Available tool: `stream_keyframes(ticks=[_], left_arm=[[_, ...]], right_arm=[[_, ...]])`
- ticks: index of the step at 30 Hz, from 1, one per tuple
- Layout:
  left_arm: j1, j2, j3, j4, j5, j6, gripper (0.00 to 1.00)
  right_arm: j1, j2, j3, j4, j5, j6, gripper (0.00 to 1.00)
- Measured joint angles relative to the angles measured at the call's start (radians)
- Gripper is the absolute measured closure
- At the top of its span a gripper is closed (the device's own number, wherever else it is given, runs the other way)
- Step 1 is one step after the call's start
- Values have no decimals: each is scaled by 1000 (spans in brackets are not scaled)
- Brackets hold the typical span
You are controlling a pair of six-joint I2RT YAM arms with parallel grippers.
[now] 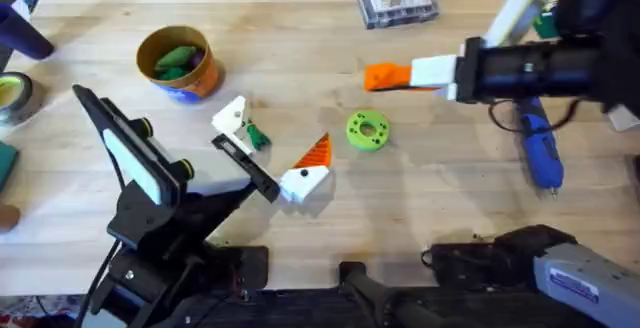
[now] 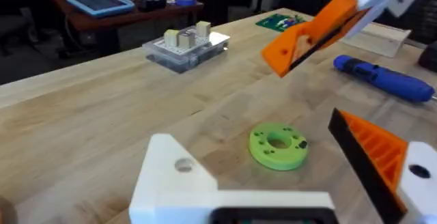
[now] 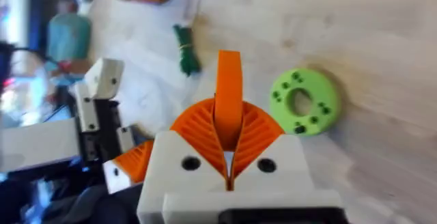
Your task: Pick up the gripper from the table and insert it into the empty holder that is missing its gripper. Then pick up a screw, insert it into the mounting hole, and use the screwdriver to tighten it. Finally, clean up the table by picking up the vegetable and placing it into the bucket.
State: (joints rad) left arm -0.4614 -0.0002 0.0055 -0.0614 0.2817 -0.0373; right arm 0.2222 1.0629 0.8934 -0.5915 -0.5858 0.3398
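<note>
Close to the desk's (image 1: 450, 208) front edge, left of its middle, the left pincer (image 1: 277, 136) is spread wide with nothing between its fingers. One side carries an orange ribbed pad. The other carries the gripper (image 1: 232, 118), the plain white piece, which appears to be seated on the holder's rail, so the insertion looks done. Its mounting hole (image 2: 183, 164) faces up in the left wrist view, and I cannot tell whether a screw sits in it. My judgement is that inserting the gripper is next.

Just beside the white piece lies the vegetable (image 1: 256, 136), on the bare wood and not yet in the bucket. A bright green disc (image 1: 367, 130) rests near the desk's middle. The screwdriver (image 1: 540, 150) lies flat toward the right edge, not held.

Farther back, the right pincer (image 1: 380, 76) hovers above the middle with the orange gripper held between its orange pads. No screw is visible between them.

The bucket (image 1: 205, 73) stands toward the far left corner with green items inside. A clear box (image 1: 397, 3) of small parts sits at the far edge.

Remaining: the insertion, the screw, the tightening and the cleanup.
</note>
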Motion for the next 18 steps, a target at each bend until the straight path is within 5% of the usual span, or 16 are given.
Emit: stream_keyframes(ticks=[9,18], left_arm=[[0,0,0,9,247,0,10],[0,0,0,5,433,0,10]], right_arm=[[0,303,-5,88,-412,34,991],[25,422,-5,91,-671,6,991]])
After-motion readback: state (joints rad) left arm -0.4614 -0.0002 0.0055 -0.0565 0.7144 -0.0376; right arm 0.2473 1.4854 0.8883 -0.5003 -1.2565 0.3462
